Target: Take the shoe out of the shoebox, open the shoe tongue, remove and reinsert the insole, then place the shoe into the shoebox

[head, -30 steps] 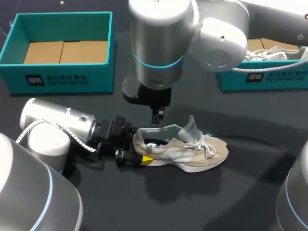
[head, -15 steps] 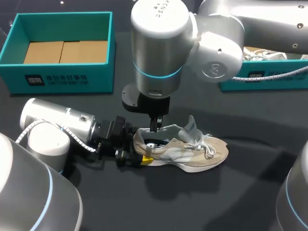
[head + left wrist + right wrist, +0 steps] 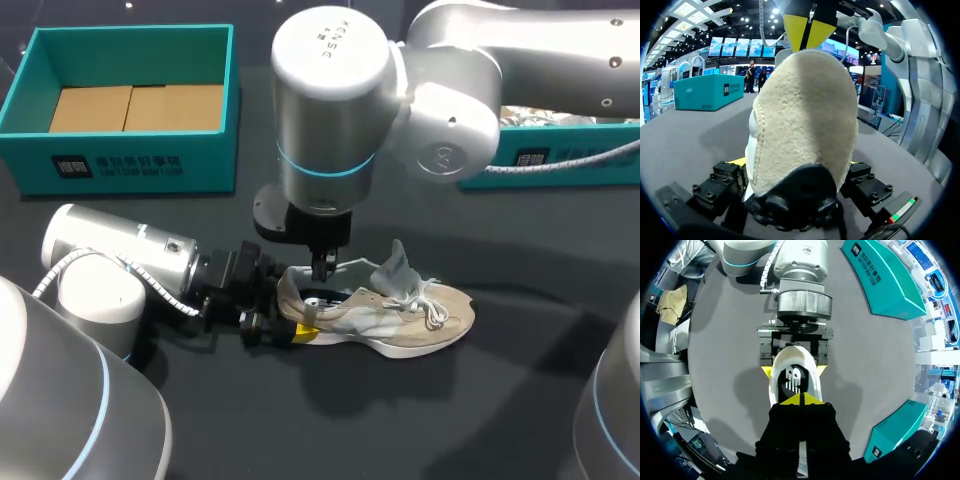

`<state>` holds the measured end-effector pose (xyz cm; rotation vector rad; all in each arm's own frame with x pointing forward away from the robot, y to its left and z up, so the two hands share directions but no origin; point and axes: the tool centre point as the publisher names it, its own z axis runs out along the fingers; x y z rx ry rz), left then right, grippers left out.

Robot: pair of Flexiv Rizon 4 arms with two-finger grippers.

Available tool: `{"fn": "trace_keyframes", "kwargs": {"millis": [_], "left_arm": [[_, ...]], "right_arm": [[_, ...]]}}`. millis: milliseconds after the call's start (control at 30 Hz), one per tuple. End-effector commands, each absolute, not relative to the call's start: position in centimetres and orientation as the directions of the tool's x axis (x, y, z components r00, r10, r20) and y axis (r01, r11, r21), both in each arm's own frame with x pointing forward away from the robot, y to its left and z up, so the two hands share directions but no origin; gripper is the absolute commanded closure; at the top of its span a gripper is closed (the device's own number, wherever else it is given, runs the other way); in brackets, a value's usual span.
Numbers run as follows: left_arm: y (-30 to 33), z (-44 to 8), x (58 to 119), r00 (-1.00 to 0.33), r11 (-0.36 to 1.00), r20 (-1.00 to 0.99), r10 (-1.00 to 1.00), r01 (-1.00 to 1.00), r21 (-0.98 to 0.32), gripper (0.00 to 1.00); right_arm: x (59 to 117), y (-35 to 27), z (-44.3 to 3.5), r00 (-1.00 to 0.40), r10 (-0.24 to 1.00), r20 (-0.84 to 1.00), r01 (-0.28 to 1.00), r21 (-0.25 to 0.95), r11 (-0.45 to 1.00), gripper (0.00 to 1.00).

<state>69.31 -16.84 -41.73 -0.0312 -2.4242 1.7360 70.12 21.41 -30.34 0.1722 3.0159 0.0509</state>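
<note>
Dark table, with the shoe sitting out of its box, tongue standing raised. The left gripper is clamping the shoe's heel from both sides. The right gripper is hanging just above the shoe's opening, its yellow tips pressed together with nothing seen between them. The insole is lying inside the shoe, so the removal step appears to be in hand; the next move likely calls for parting the tips and reaching past the collar. An open teal shoebox is standing well behind the shoe's heel end and a second teal box beyond its toe end, neither obstructing.
</note>
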Motion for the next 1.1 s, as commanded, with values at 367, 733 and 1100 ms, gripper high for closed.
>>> {"fn": "trace_keyframes", "kwargs": {"millis": [367,733,1100], "left_arm": [[-16.9,-41.9,69.3,-0.987,0.326,0.117,0.11,-0.075,-0.942,1.0],[-16.9,-41.9,69.3,-0.987,0.326,0.117,0.11,-0.075,-0.942,1.0],[-16.9,-41.9,69.3,-0.987,0.326,0.117,0.11,-0.075,-0.942,1.0]], "right_arm": [[70.1,21.5,-33.4,-0.982,0.133,-0.134,0.128,0.046,0.991,1.0],[71.0,21.3,-35.1,-0.983,0.109,-0.15,0.106,0.033,0.994,1.0],[71.0,20.3,-36.9,-0.983,0.124,-0.133,0.12,0.033,0.992,1.0]]}}
